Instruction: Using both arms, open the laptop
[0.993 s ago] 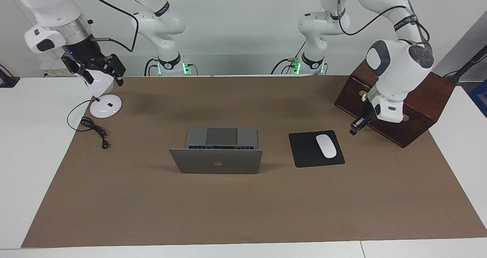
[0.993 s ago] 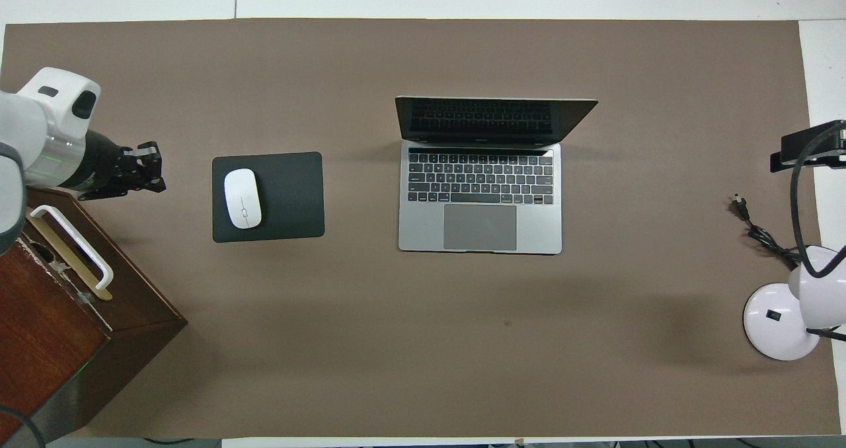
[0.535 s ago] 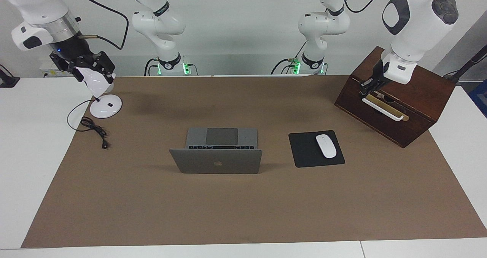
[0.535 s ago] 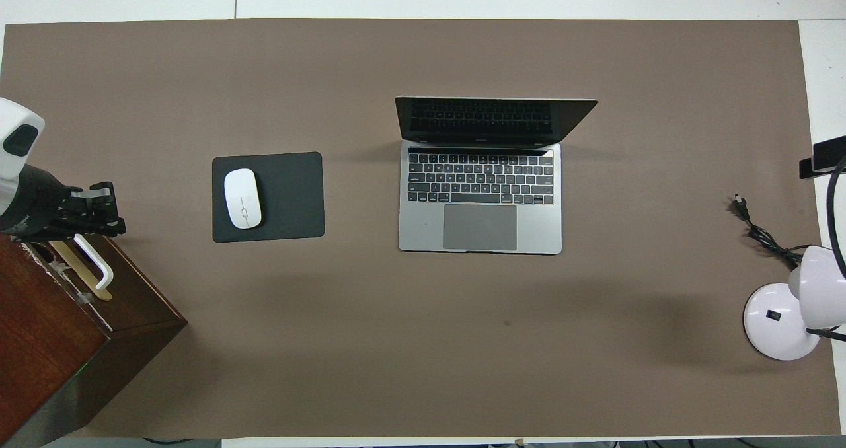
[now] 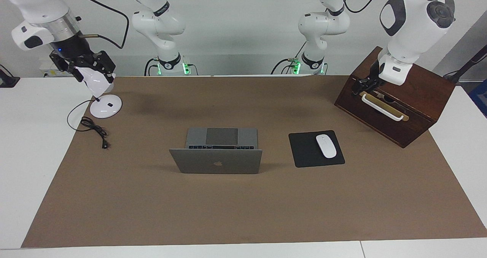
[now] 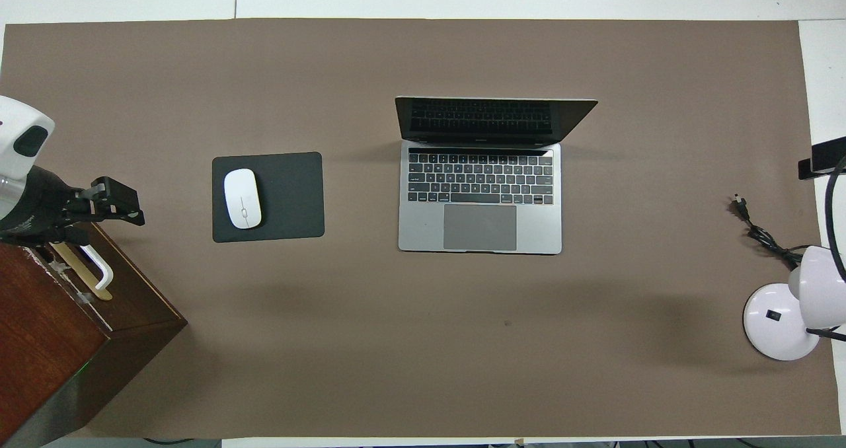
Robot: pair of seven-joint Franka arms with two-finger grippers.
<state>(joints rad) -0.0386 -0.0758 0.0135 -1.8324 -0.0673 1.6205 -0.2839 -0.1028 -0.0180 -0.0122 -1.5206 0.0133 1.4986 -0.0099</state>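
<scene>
The silver-grey laptop (image 5: pixel 216 161) stands open in the middle of the brown mat, its lid upright and the apple logo facing the facing camera. The overhead view shows its dark keyboard and grey trackpad (image 6: pixel 480 226). My left gripper (image 5: pixel 360 86) hangs open over the front edge of the wooden box, by its white handle, well away from the laptop; it also shows in the overhead view (image 6: pixel 127 205). My right gripper (image 5: pixel 95 67) is open and raised over the white desk lamp at the right arm's end; only its edge shows in the overhead view (image 6: pixel 821 157).
A black mouse pad (image 5: pixel 304 152) with a white mouse (image 5: pixel 326 145) lies beside the laptop toward the left arm's end. A dark wooden box (image 5: pixel 414 98) with a white handle (image 5: pixel 381 107) stands there too. A white lamp (image 5: pixel 105 106) and black cable (image 5: pixel 95 129) sit at the right arm's end.
My left gripper has risen from beside the mouse pad to over the wooden box's handle. My right gripper has moved slightly outward. The laptop has not moved.
</scene>
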